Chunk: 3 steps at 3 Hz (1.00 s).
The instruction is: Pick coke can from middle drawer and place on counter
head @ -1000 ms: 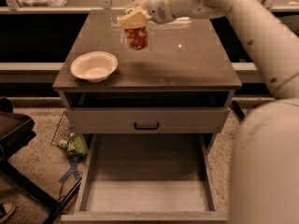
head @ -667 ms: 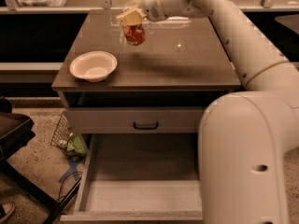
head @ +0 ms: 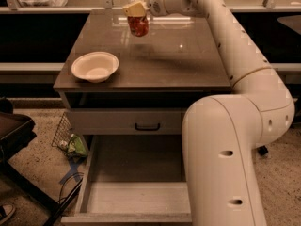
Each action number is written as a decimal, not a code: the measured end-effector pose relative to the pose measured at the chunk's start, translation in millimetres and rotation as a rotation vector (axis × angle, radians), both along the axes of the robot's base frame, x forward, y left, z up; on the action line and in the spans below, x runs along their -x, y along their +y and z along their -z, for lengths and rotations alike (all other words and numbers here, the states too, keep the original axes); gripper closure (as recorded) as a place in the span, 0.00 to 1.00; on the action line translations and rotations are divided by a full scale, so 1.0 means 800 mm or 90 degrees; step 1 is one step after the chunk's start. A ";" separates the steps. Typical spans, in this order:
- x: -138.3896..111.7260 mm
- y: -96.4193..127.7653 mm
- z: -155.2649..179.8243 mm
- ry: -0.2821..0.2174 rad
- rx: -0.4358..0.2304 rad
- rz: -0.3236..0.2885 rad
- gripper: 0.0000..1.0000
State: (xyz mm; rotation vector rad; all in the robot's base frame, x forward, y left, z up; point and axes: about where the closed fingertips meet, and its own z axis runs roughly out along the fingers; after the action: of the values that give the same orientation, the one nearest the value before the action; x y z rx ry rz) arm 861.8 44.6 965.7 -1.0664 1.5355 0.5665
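Observation:
My gripper [head: 136, 14] is shut on the red-orange coke can [head: 138, 26] and holds it upright over the far part of the glossy grey-brown counter [head: 178, 60], just above its surface. The white arm reaches in from the lower right and arcs over the counter. The middle drawer [head: 136, 197] is pulled out at the bottom of the view, a shallow grey box with a pale floor and nothing in the part that shows; my arm hides its right side.
A white bowl [head: 95, 66] sits on the counter's front left. A grey drawer front with a black handle [head: 147, 126] is below the counter. A wire basket with green litter [head: 70, 142] lies on the floor at left, beside a dark chair [head: 14, 135].
The can in my gripper has moved slightly toward the far edge of the counter. My arm now covers more of the right side of the view.

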 end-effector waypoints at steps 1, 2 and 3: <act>-0.020 -0.008 0.022 0.032 -0.023 0.018 1.00; -0.035 -0.012 0.053 0.069 -0.036 0.027 1.00; -0.037 -0.009 0.057 0.072 -0.037 0.026 0.85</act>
State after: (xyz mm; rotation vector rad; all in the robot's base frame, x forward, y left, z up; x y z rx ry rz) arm 891.7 37.6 919.7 -0.9699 1.6255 0.6491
